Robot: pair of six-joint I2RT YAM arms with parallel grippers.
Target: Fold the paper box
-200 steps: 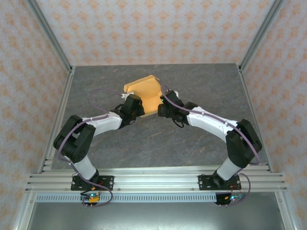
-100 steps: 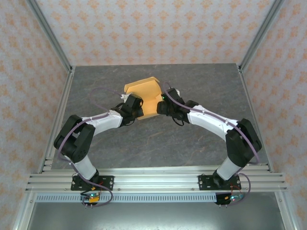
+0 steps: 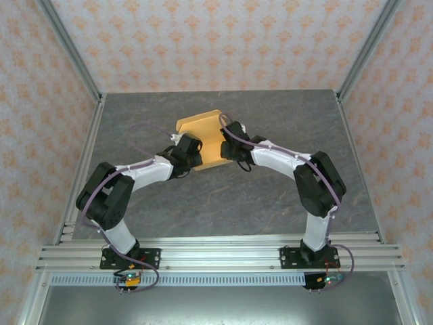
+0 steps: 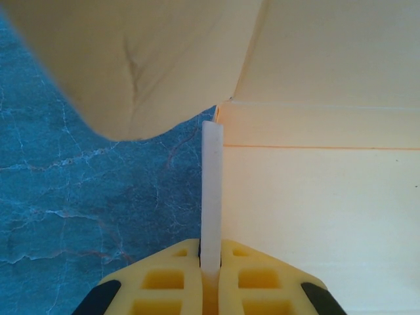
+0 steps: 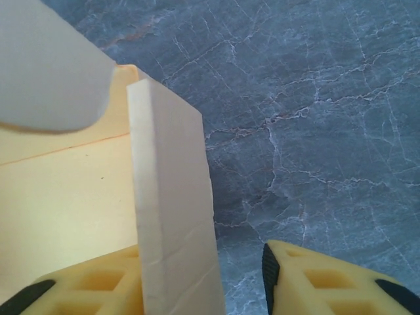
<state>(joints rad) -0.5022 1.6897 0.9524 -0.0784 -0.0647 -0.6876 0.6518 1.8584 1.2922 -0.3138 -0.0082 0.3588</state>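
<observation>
While the box is only half made, both arms reach in from the near edge of the table [image 3: 223,203] and meet at the paper box [image 3: 201,130]. The box sits near the table's middle, a bit to the far side.

The left gripper [image 4: 210,266] is squeezed tight on one thin side wall of the box, right at its edge, so that wall stands up straight. The right gripper [image 5: 200,252] has its jaws partly apart. Another side wall stands between them, close against one yellow finger [image 5: 85,285], with a gap on its other side.

The step in hand looks like lifting the side walls up from the flat bottom. Next, the right gripper likely has to close gently on its wall and stand it straight. Too hard a squeeze could bend the card.

The box is thin card, tan-orange, smooth and plain, with sharp fold lines [image 4: 315,147] and pale cut edges. One flap [image 4: 144,65] curves softly and has a small dent. The fingers are yellow hard plastic with square holes. The table looks like dark grey stone with thin white veins. Beyond it, the walls [image 3: 203,40] have a small orange flower pattern
</observation>
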